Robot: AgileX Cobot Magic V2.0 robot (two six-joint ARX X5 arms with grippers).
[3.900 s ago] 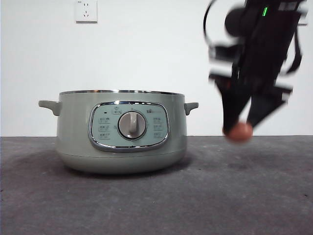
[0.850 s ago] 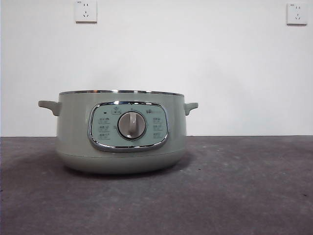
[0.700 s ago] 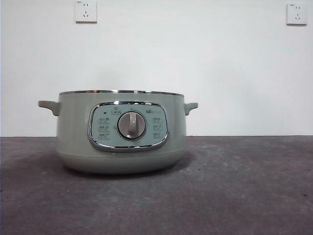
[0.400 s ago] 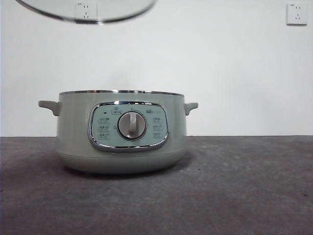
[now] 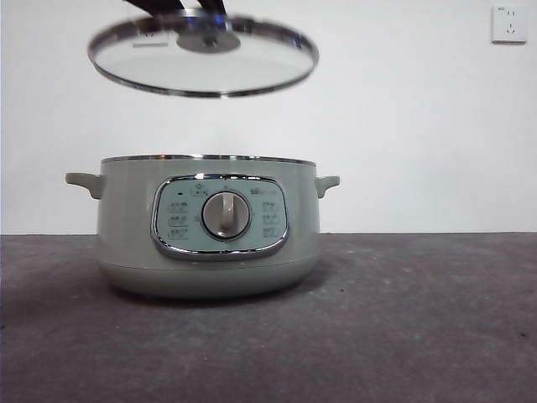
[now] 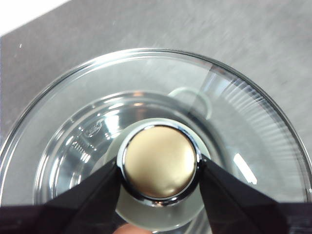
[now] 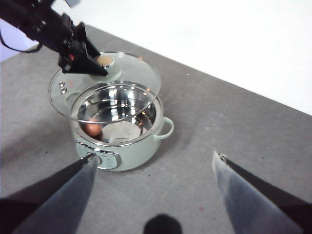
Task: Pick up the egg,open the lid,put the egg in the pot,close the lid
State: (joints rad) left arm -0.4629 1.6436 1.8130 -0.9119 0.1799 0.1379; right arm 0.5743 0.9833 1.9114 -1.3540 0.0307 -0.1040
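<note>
Left tool [image 6: 158, 170], seen from its own wrist view: the two black jaws are clamped on either side of the knob [image 6: 159, 162] of the lid [image 6: 243, 126], one jaw touching each flank of its chrome collar. The knob's top face appears brass-gold in this view. Front view: the lid [image 5: 204, 63] hangs in the air above the pot [image 5: 207, 225], well clear of the pot's chrome rim and slightly tilted, with only the dark tips of the left tool [image 5: 180, 7] visible at the upper edge of the frame. Right wrist view: the left tool [image 7: 90, 61] holds the lid [image 7: 131, 73] over the open pot [image 7: 122, 146], the glass disc shifted a little toward the side of the left arm, so that part of the shiny interior shows directly and part through the glass. The egg [image 7: 92, 129] lies inside the pot on its floor, close against the inner wall on the side above the control panel [image 5: 221, 216], below the lid and apart from it. Right tool [image 7: 153, 192]: jaws spread wide and grasping nothing, raised well above the grey worktop [image 7: 234, 126] and set back from the pot. The pot stands upright on the worktop [image 5: 419, 319], dial [image 5: 226, 214] facing the front view.
</note>
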